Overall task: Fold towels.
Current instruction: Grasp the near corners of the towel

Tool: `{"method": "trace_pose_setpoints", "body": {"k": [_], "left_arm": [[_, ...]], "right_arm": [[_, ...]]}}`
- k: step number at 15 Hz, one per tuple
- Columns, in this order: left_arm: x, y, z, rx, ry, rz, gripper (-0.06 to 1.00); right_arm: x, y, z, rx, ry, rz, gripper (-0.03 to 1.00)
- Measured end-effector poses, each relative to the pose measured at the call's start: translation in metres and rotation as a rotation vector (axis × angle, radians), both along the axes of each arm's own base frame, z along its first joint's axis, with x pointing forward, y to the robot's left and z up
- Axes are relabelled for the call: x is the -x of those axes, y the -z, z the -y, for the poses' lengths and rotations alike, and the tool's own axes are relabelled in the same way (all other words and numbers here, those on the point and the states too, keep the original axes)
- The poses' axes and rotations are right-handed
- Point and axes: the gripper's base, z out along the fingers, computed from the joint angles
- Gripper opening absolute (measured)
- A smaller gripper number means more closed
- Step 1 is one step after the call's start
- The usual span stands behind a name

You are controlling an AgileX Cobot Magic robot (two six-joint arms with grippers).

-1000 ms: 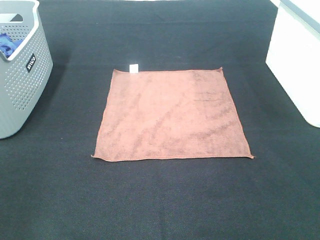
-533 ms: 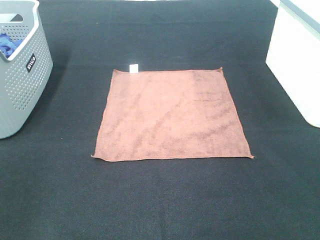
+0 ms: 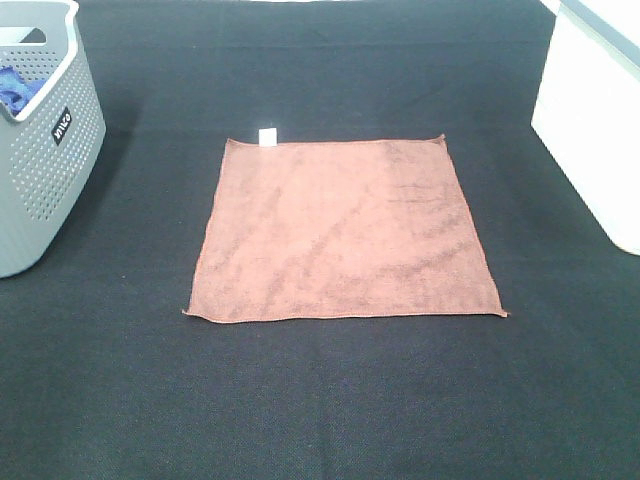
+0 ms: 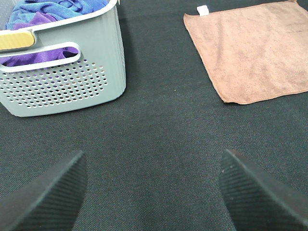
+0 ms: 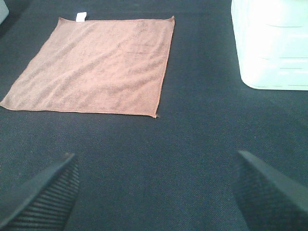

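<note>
Centrally, the terracotta towel (image 3: 345, 230) lies flat and unfolded on the black desk (image 3: 320, 400), grey basket (image 3: 40, 150) at 10 o'clock; left jaws and right jaws both stand wide apart, holding nothing.

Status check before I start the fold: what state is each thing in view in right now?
towel: spread flat, unfolded, nothing touching it.
white tag: sticking out at the towel's far edge.
grey basket: upright, holding blue and purple cloths.
white container: standing at the right, inside hidden.
left gripper: jaws open, empty.
right gripper: jaws open, empty.
</note>
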Motion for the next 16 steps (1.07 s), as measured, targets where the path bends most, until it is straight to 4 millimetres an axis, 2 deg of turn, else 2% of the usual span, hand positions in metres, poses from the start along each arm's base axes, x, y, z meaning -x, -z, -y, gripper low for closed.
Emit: {"method": "trace_pose_setpoints", "body": {"k": [16], "left_arm": [[0.0000,0.0000,0.0000,0.000,0.000,0.000,0.73]], "right_arm": [[0.0000,0.0000,0.0000,0.000,0.000,0.000,0.81]]}}
